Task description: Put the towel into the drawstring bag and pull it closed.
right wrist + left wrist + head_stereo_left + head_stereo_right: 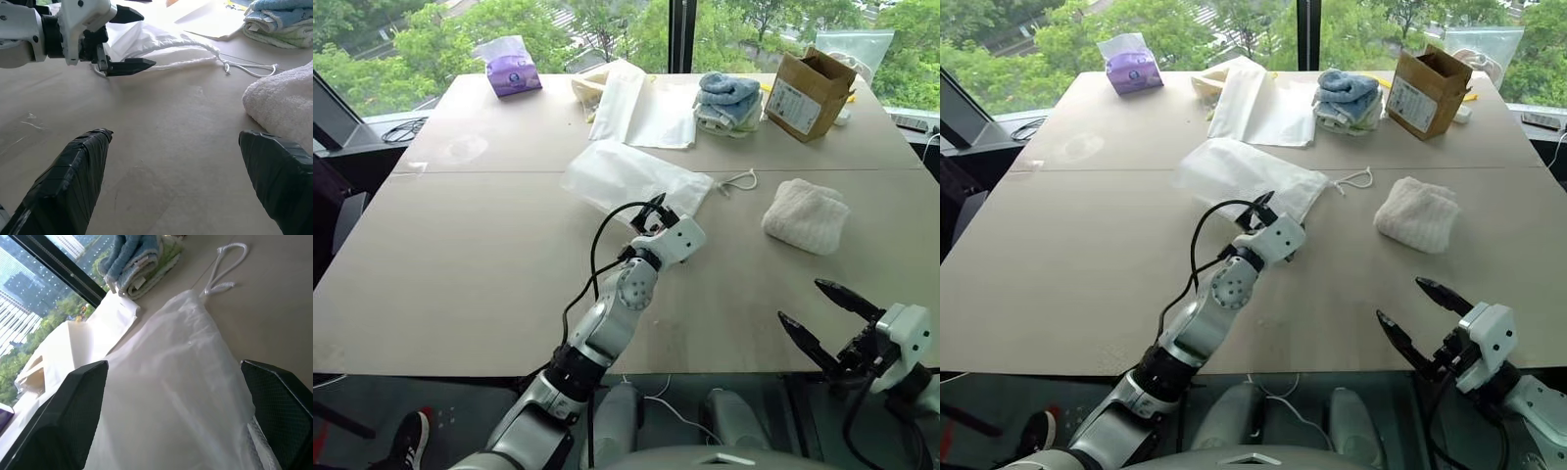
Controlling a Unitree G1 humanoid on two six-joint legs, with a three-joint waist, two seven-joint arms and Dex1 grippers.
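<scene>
Where the surface [460, 274] reaches its far left corner, a purple tissue pack [512, 70] stands, with flat white bags [641, 106] spread to its right. Nearer the middle lies the drawstring bag [626, 178], flat, its cord loop [740, 181] trailing toward the right. The left gripper [652, 213] sits at the bag's near edge with its jaws spread apart, one finger over the fabric; whether it touches is hard to tell. Beyond the cord is a stack of blue and pale folded towels [728, 102], then an open cardboard box [810, 93]. The towel [806, 215] lies folded, right of the bag and apart from it. The right gripper [822, 323] hovers at the near edge, jaws wide and empty.
</scene>
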